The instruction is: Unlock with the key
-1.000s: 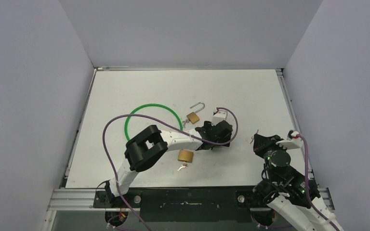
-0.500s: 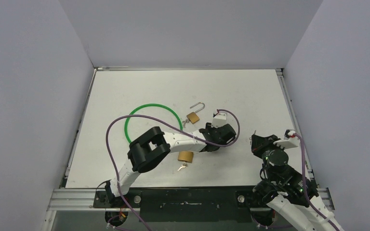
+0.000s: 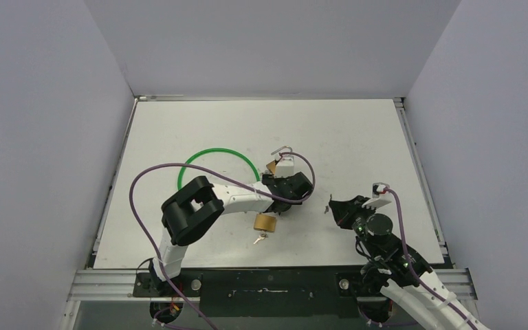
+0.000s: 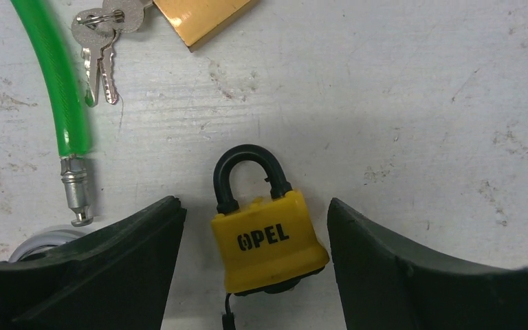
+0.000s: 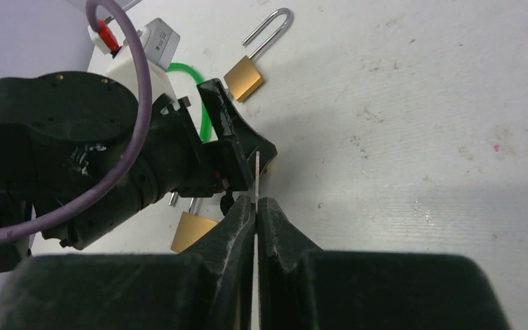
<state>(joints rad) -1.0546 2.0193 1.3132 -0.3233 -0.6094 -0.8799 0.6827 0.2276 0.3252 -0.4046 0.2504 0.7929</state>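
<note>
Left wrist: found yellow padlock (image 4: 269,240) inside spread left gripper (image 4: 252,203), shackle outward; sat left of right gripper (image 5: 256,201) pinching key (image 5: 256,172).

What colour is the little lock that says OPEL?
Yellow padlock with a black shackle; the left wrist view shows it best.

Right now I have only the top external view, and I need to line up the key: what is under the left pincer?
Observer: A yellow padlock lies inside the open left pincer, with gaps on both sides.
Operator: Shackle shut?
Observer: Its black shackle looks seated at both ends.
Operator: Right pincer?
Observer: The right pincer is shut on a thin key, blade sticking out ahead.
</note>
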